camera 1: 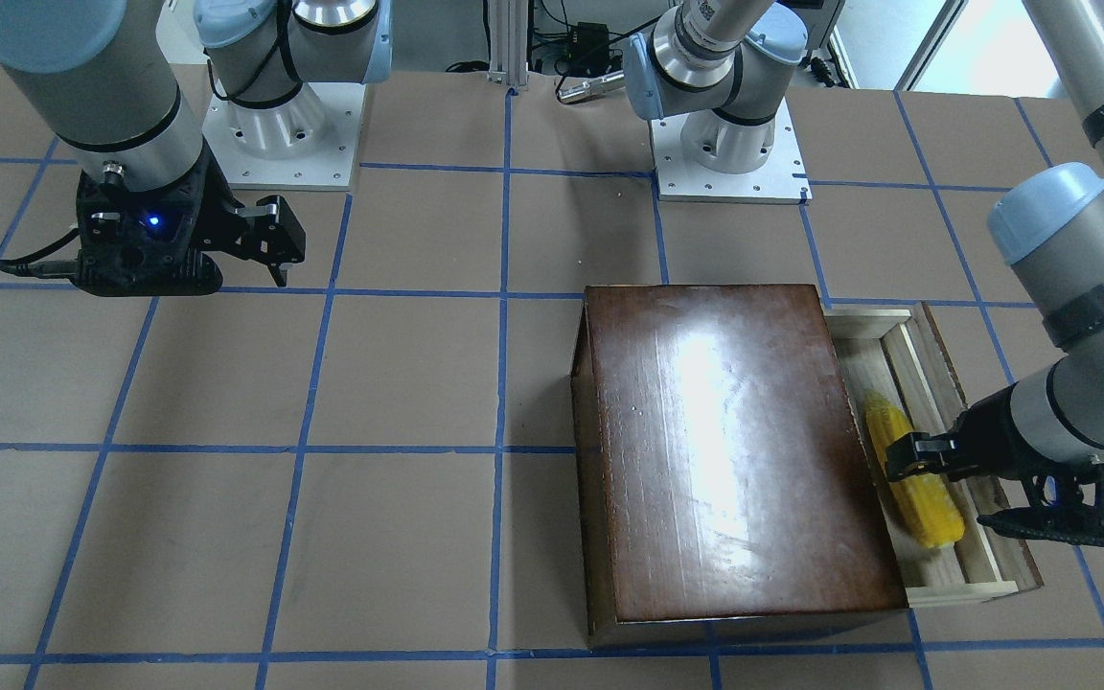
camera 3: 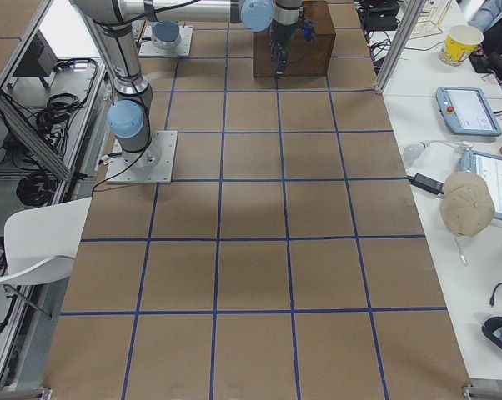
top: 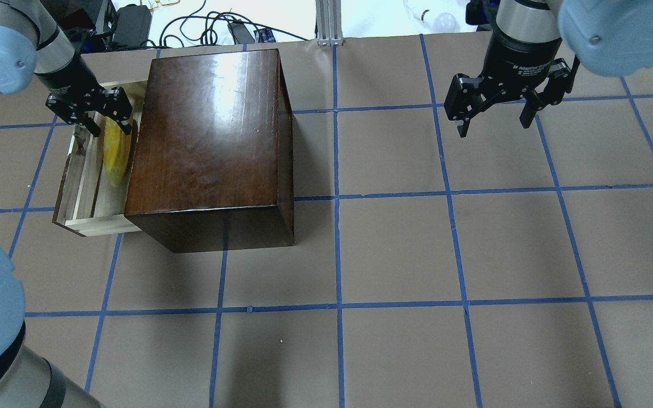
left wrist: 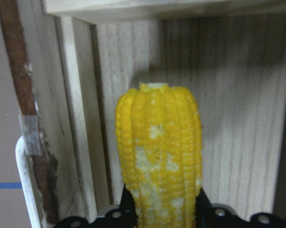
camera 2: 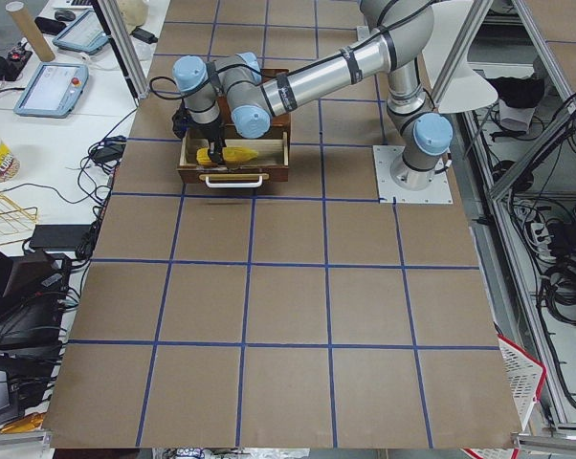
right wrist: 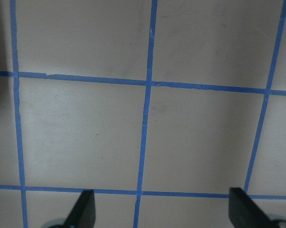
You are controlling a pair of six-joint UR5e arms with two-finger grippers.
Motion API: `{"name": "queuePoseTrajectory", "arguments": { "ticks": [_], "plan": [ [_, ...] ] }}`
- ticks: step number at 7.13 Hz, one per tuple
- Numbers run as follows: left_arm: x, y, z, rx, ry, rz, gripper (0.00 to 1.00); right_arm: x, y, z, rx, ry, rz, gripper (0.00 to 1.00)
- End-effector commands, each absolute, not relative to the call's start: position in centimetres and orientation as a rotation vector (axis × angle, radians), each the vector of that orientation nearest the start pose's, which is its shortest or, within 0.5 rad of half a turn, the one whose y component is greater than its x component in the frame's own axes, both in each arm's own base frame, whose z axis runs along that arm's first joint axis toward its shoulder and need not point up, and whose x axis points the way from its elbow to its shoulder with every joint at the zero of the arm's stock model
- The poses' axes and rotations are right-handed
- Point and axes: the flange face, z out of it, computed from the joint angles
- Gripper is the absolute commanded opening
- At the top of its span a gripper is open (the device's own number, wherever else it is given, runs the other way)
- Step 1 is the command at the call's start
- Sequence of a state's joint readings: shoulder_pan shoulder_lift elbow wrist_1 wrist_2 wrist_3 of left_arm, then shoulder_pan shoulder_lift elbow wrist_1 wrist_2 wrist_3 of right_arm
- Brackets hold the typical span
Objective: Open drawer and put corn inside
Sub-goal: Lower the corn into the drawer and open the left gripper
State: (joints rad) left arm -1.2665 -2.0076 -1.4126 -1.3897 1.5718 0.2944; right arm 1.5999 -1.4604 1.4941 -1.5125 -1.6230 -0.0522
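The dark-brown box (camera 1: 734, 450) stands on the table with its pale wood drawer (camera 1: 897, 326) pulled out; the drawer also shows in the overhead view (top: 85, 187). The yellow corn (camera 1: 926, 508) lies along the drawer's tray, next to the box side (top: 115, 158). My left gripper (camera 1: 902, 455) reaches down into the drawer, its fingers opening on both sides of the corn (left wrist: 157, 142) near its thicker end. My right gripper (top: 494, 129) is open and empty, hanging over bare table far from the box (right wrist: 163, 202).
The drawer's front panel carries a white handle (left wrist: 22, 180) and is chipped. The table is brown paper with blue tape grid lines (top: 338, 198). Both arm bases (camera 1: 729, 144) stand at the robot side. Side tables hold tablets and a cup (camera 3: 466, 42).
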Motion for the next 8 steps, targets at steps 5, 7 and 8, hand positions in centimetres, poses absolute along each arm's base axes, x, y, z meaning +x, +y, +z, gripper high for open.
{"name": "queuePoseTrajectory", "arguments": {
  "ticks": [5, 7, 8],
  "plan": [
    [4.7, -63.7, 44.1, -0.237, 3.151, 0.021, 1.0, 14.3, -52.5, 46.3, -0.133, 3.186, 0.148, 1.0],
    [-2.1, -61.8, 47.2, -0.191, 3.139, 0.004, 1.0, 14.3, -52.5, 46.3, -0.133, 3.186, 0.148, 1.0],
    [-5.7, -60.9, 47.3, -0.11, 3.155, 0.029, 1.0, 14.3, -52.5, 46.3, -0.133, 3.186, 0.148, 1.0]
  ]
}}
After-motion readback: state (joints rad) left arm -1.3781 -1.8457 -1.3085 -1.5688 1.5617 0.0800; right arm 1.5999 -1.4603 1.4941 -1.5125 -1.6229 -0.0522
